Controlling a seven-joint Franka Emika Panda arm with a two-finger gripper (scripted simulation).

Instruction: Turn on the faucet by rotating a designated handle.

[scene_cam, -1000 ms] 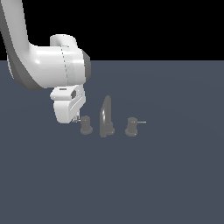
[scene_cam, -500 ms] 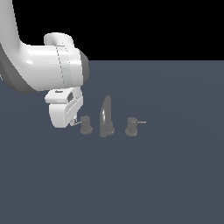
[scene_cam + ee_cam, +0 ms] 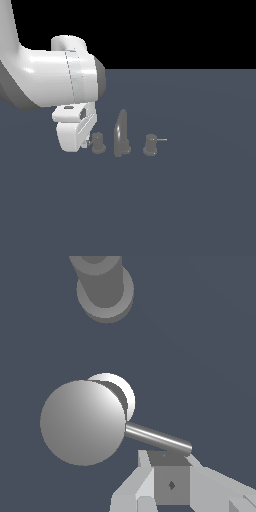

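Gripper (image 3: 86,142) down at the handle (image 3: 97,144), low on the floor at the exterior view's left.
From the exterior view I saw the faucet (image 3: 121,136) with its tall spout in the middle, the twin knob (image 3: 149,145) off to the exterior view's right, and my arm's white bulk crowding the handle. Switching to the wrist view, I had the handle's round cap (image 3: 83,422) looming large, its lever rod (image 3: 157,437) reaching out to a fingertip (image 3: 170,478) that sat right at the rod's end. Whether the fingers were spread or closed, I could not tell.
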